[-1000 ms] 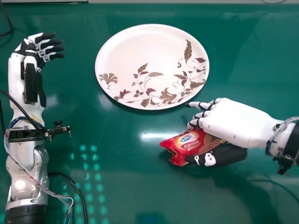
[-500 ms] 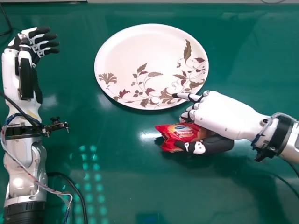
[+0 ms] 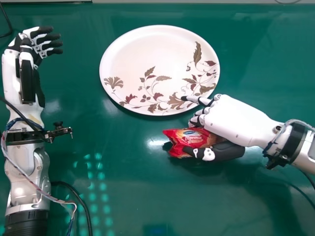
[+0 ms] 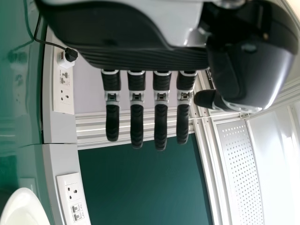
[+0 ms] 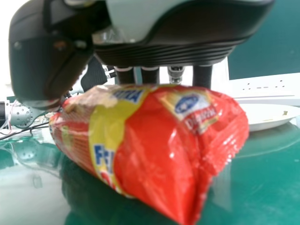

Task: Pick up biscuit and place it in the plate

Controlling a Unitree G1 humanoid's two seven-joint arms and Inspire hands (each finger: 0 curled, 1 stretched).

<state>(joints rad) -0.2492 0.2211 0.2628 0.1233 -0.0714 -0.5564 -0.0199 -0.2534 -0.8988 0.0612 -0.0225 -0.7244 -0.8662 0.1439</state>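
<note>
Left arm (image 3: 24,162) is laid out along the left edge of the counter (image 3: 128,196). Left hand (image 3: 35,43) is located near the far left corner, released: fingers extended and spread slightly apart, nothing grasped. In the left wrist view, white socket panels (image 4: 63,89) are seen on a grey wall, with a black plug (image 4: 70,55) fitted.

A black cable (image 3: 84,209) is looped beside the left arm, toward the near edge. Rows of pale light spots (image 3: 103,187) are noted on the counter just right of it.

Plate (image 3: 142,54), white, decorated with brown and maroon leaves and flowers, is set flat toward the far edge, about midway between the left and right edges.

Biscuit (image 3: 194,139), in a red packet with a yellow band, is positioned right of centre, between plate and near edge, outside the plate's rim. Its crimped end is directed left. Contact between packet and counter cannot be told.

Right hand (image 3: 236,120) is clenched round the biscuit: the packet is gripped between thumb and fingers, thumb on the near-edge side. A finger is held straight, its tip seen over the plate's near rim. Right arm (image 3: 302,147) is extended in from the right edge.
</note>
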